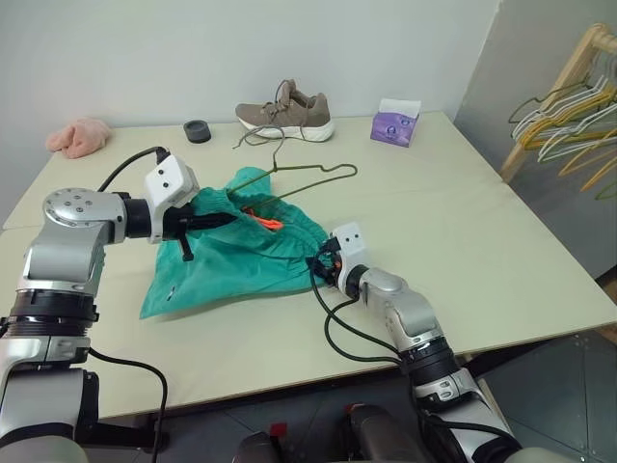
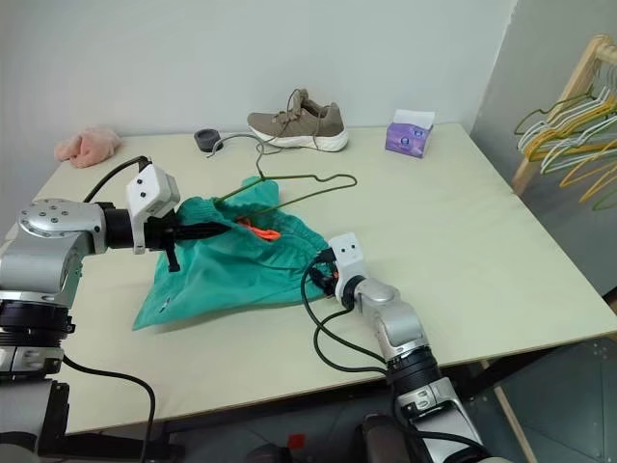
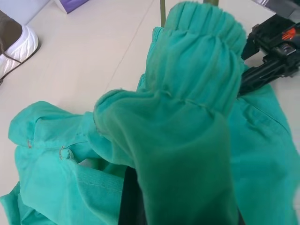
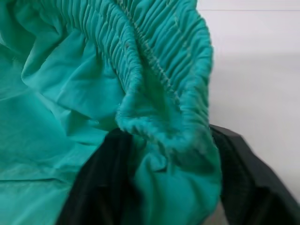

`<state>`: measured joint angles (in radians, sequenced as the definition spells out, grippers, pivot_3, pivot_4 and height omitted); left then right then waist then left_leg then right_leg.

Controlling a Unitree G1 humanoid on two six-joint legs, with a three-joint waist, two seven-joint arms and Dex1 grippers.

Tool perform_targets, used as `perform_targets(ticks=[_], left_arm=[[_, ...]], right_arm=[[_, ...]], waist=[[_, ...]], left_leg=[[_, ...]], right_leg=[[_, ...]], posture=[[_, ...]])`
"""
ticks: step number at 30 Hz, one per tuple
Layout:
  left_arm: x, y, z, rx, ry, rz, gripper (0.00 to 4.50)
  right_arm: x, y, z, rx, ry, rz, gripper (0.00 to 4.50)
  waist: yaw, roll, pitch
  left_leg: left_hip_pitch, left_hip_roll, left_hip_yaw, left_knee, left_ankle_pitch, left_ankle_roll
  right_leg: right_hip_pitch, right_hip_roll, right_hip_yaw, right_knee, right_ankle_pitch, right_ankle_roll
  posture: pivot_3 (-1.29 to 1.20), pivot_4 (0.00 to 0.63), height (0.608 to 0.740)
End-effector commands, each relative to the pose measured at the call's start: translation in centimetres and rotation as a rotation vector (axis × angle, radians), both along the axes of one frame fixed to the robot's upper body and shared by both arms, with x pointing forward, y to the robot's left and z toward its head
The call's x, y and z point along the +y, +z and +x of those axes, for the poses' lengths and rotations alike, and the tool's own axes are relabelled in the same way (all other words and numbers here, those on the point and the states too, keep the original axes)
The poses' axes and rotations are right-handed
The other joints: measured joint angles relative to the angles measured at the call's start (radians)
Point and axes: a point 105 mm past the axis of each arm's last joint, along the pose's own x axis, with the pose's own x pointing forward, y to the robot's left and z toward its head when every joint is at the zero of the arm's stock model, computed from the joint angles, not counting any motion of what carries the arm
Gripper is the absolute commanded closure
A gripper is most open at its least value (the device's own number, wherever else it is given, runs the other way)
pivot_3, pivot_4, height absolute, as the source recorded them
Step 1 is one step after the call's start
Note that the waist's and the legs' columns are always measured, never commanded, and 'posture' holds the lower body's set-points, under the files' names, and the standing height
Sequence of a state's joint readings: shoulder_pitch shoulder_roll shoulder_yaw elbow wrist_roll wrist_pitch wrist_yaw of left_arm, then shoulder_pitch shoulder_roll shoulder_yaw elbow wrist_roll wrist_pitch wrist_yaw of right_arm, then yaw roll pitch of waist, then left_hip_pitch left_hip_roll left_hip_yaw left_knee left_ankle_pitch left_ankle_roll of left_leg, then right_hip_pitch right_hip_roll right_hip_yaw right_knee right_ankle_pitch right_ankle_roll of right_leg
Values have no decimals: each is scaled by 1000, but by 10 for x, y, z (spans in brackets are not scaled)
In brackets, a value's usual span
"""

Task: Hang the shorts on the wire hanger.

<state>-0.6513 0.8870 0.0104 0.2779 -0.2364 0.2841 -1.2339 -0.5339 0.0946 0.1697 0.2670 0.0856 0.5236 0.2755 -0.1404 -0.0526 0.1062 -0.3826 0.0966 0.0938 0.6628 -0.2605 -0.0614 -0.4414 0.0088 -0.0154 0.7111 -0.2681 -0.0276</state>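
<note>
A bare test room: plain table (image 1: 501,251), wooden hanger rack (image 1: 564,72).

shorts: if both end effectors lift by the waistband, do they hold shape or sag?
Likely sag: the shorts lie crumpled and folded on the table, so the cloth looks floppy. Probably light, since the left end effector keeps one bunched edge raised. The gathered elastic waistband should stretch and may slip off the right end effector.

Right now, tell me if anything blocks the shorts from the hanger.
Nothing visible does. The hanger lies partly inside the shorts already; the left gripper holds the waistband, and the right gripper has it between its fingers.
</note>
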Motion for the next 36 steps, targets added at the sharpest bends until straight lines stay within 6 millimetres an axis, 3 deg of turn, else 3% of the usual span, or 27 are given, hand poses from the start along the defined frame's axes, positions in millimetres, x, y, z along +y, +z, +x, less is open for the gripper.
perform_targets(ticks=[1,4,11,17,23,28,32,36], left_arm=[[4,22,-5,-66,6,-23,4500],[1,22,-21,16,-49,-72,4500],[10,21,-50,177,-86,-81,4500],[21,20,-55,216,-62,-40,4500],[22,18,-59,262,-83,-33,4500],[13,27,-61,255,-125,-86,4500],[17,10,-70,311,-136,-13,4500],[26,4,-66,287,-89,36,4500]], right_arm=[[-10,23,12,-100,-46,17,3409],[-30,34,19,-117,-72,70,4449],[-71,54,19,-120,4,91,4482],[-98,59,12,-108,27,42,4482],[-104,62,10,-104,18,29,4482],[-105,49,8,0,3,55,4482],[-103,48,8,29,-1,75,4482],[-105,52,8,19,1,68,4482]], waist=[[0,0,0],[0,0,0],[1,0,0],[2,0,0],[1,0,0],[1,0,0],[-2,1,0],[1,0,0]], left_leg=[[0,0,0,0,0,0],[0,0,0,0,0,0],[0,0,-1,0,0,0],[1,0,0,0,0,0],[0,0,0,0,0,0],[0,0,0,0,0,0],[0,0,0,-1,0,0],[0,0,0,-1,0,0]], right_leg=[[0,0,0,0,0,0],[0,0,0,0,0,0],[0,0,0,0,-1,1],[0,0,0,0,-2,3],[0,0,0,0,-2,3],[0,0,0,0,-2,3],[0,0,0,0,-2,3],[0,0,0,0,-2,3]], posture=[[-96,66,740],[-96,67,740],[-93,68,740],[-97,71,740],[-106,72,740],[-103,68,740],[-99,66,740],[-98,63,740]])
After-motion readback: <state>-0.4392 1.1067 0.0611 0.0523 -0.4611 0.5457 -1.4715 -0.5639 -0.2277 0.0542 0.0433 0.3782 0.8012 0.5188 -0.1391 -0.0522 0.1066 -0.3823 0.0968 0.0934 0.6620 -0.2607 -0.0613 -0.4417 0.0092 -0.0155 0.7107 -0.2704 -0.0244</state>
